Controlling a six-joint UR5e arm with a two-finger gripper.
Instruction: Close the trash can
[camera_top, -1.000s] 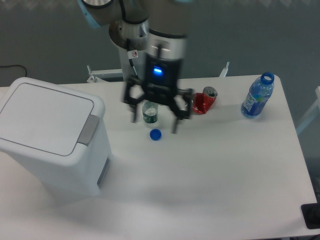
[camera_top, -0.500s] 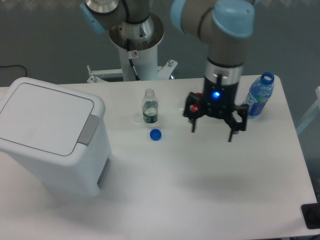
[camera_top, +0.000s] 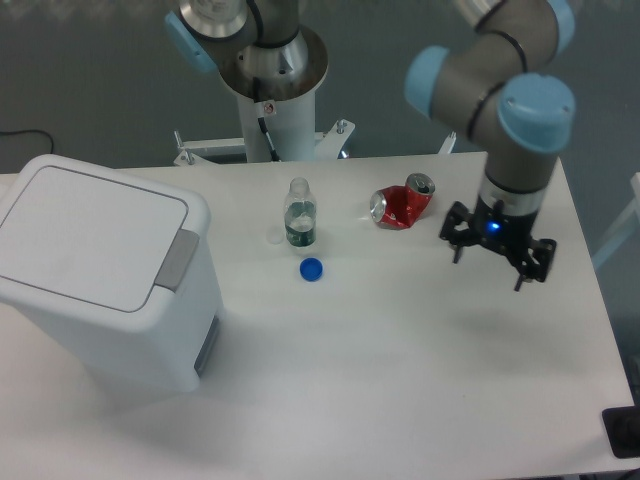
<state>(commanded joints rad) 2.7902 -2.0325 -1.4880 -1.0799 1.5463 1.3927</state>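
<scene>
Showing the trash can (camera_top: 100, 275) at left, lid apparently flat down; the hand (camera_top: 497, 255), fingers spread and empty, hung at right. Little appeared left but withdrawal.

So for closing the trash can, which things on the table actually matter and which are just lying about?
Part of the job:
- trash can, lid lying flat
- gripper, open, over the table's right side, well away from the can

Just lying about:
- small clear bottle, upright, uncapped
- blue bottle cap, in front of that bottle
- crushed red can, on its side
</scene>
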